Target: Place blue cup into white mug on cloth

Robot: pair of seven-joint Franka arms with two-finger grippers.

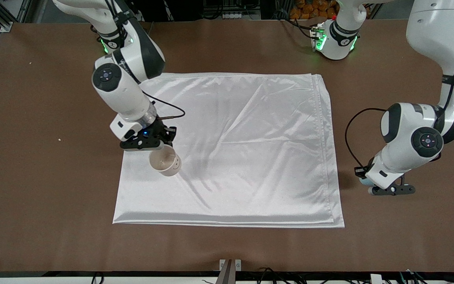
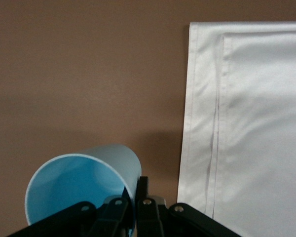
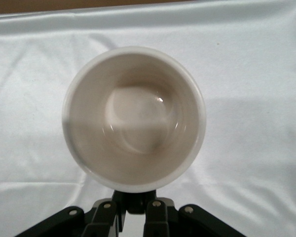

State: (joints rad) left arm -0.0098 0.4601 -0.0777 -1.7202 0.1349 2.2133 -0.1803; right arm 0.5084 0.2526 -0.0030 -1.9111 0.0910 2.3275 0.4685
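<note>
Mug rim is clamped by the right pincer (image 1: 160,146); the white mug (image 1: 166,161) is held over the cloth (image 1: 250,157). Beside the cloth's edge, over the bare counter (image 1: 408,236), the blue cup (image 2: 84,190) is clamped at its rim by the left pincer (image 1: 369,185).

Even overhead light, bright; satin cloth (image 1: 250,157) shows soft sheen, no blown glare. Soft shadow on tabletop (image 1: 34,157) at cloth's 3 o'clock edge. Front view sharp. Wrist views softer; shadow band crosses white mug (image 3: 134,118) interior.
</note>
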